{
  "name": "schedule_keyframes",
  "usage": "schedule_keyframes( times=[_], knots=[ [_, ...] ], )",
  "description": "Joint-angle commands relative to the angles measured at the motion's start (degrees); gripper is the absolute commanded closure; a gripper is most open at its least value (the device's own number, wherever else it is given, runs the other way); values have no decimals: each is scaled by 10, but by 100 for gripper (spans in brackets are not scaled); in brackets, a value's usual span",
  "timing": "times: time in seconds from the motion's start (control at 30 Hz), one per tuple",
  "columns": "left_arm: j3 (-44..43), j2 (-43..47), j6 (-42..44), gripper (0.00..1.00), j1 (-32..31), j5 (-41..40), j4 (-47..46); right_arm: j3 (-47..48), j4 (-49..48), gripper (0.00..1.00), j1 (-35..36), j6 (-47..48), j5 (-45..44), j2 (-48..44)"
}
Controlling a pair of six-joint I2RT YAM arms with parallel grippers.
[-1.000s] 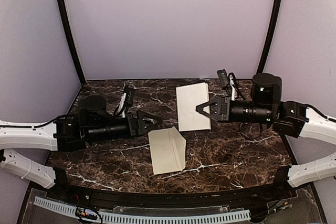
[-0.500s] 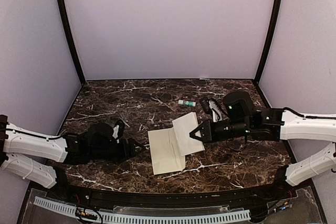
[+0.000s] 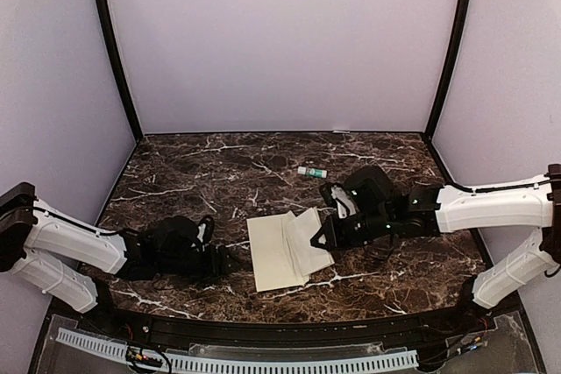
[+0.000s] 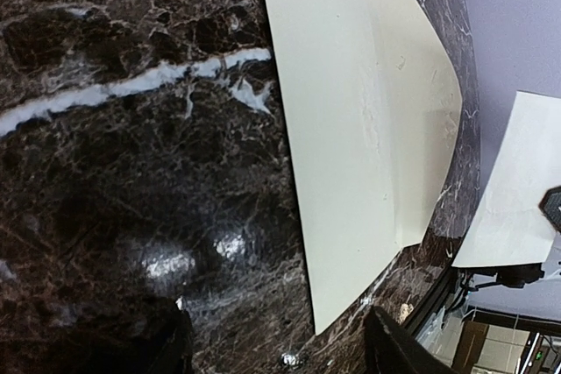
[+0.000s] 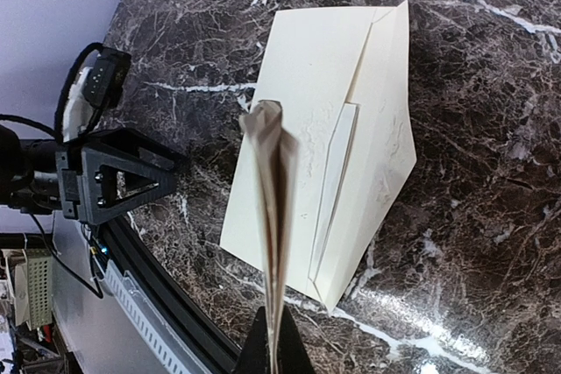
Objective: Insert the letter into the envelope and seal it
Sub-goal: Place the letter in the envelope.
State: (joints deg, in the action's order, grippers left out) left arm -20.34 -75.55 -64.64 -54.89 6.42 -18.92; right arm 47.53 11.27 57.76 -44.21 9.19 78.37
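Note:
The envelope (image 3: pixel 273 258) lies flat at the front middle of the marble table, its triangular flap open toward the right. It also shows in the left wrist view (image 4: pixel 351 120) and the right wrist view (image 5: pixel 342 129). My right gripper (image 3: pixel 324 237) is shut on the letter (image 3: pixel 308 230), which hangs over the envelope's flap side. In the right wrist view the folded letter (image 5: pixel 273 216) shows edge-on, pinched between the fingertips (image 5: pixel 254 352). My left gripper (image 3: pixel 230 260) is open and empty, low on the table just left of the envelope; its fingers (image 4: pixel 399 352) frame the envelope's near corner.
A small white and green glue stick (image 3: pixel 310 172) lies behind the envelope, toward the back of the table. The table's front edge with a black rail (image 3: pixel 263 330) runs close below the envelope. Purple walls close in the back and sides.
My right gripper has carried the letter from the back of the table forward and left, down to just above the envelope's flap side. My left arm has drawn back and dropped low beside the envelope.

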Motion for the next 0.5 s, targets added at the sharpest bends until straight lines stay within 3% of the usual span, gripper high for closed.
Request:
schedule_keyframes(
  times=[0.0,0.47],
  knots=[
    [-8,-22,10,36,2,21,-36,17,18,100,6,5,-21,22],
    [-45,-71,27,49,2,21,-55,8,-2,100,5,-30,-68,35]
  ],
)
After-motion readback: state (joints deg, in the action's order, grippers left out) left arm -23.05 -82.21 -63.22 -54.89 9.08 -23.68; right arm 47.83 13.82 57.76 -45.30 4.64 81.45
